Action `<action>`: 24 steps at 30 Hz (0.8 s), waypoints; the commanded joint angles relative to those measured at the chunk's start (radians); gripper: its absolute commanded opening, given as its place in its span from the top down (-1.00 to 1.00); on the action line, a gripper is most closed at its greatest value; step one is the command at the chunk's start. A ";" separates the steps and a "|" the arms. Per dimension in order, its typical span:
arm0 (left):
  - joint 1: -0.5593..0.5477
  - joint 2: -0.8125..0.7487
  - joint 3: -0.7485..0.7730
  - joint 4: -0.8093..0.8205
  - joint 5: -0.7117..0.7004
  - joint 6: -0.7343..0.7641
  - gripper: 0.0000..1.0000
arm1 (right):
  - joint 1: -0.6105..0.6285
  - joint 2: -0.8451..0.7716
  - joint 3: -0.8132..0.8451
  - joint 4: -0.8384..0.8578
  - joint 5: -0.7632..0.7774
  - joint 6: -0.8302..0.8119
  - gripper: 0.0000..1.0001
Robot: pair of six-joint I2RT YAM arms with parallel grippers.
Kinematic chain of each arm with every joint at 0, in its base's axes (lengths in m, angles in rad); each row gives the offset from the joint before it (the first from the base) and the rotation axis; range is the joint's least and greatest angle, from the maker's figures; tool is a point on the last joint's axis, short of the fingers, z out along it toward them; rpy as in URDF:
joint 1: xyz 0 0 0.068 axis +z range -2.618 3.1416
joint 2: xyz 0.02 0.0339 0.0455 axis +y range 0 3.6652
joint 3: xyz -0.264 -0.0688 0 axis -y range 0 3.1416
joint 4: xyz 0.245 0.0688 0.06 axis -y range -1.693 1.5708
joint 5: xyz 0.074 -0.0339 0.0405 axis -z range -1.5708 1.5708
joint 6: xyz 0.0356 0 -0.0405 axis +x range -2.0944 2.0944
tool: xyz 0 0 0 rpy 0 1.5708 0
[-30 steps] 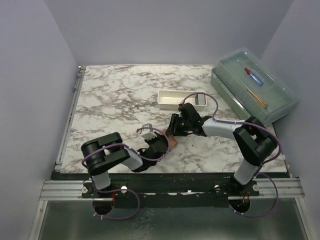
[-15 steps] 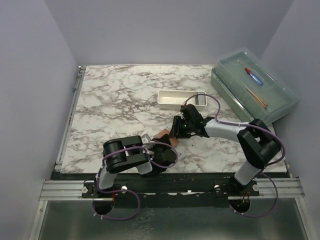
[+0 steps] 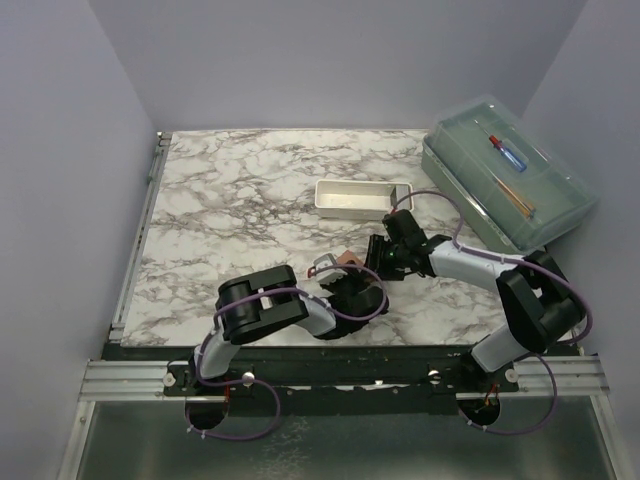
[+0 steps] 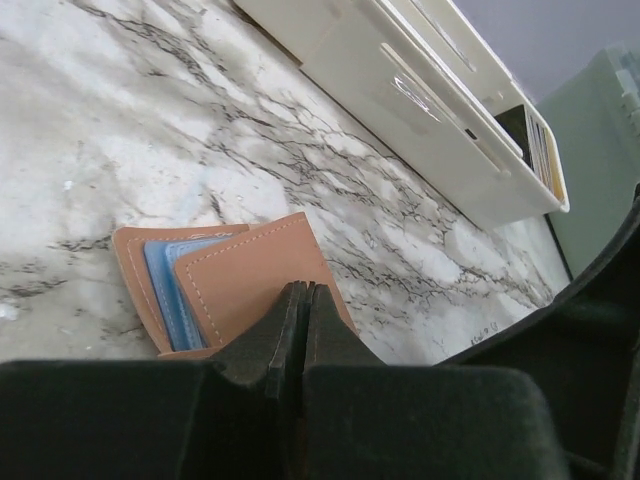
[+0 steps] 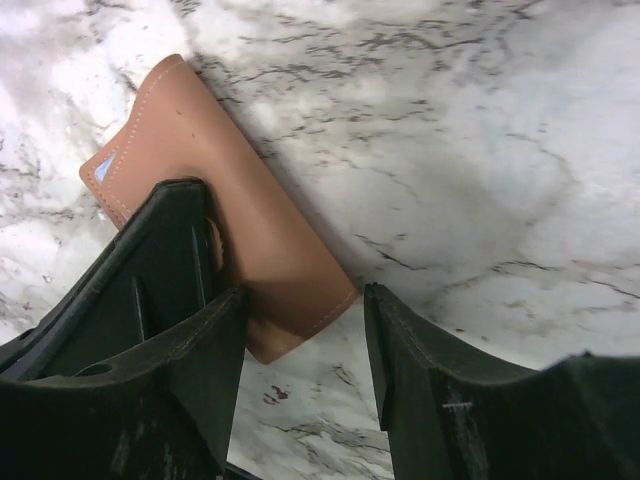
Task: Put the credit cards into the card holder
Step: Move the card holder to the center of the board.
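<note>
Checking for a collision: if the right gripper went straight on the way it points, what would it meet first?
Probably the card holder: the right gripper points at its corner with its jaws open, and the other finger is over bare table. Depth is unclear.

The card holder is tan-brown with pale stitching, and the inner pocket showing inside it is light blue. The table is white marble veined in grey and black; the tray is white, the lidded box translucent pale green

Tan card holder, half-folded, blue inside showing.
</note>
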 commanded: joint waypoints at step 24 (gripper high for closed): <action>0.241 -0.302 0.192 -1.008 1.041 0.481 0.31 | -0.192 -0.237 -0.053 -0.106 -0.136 -0.196 -0.31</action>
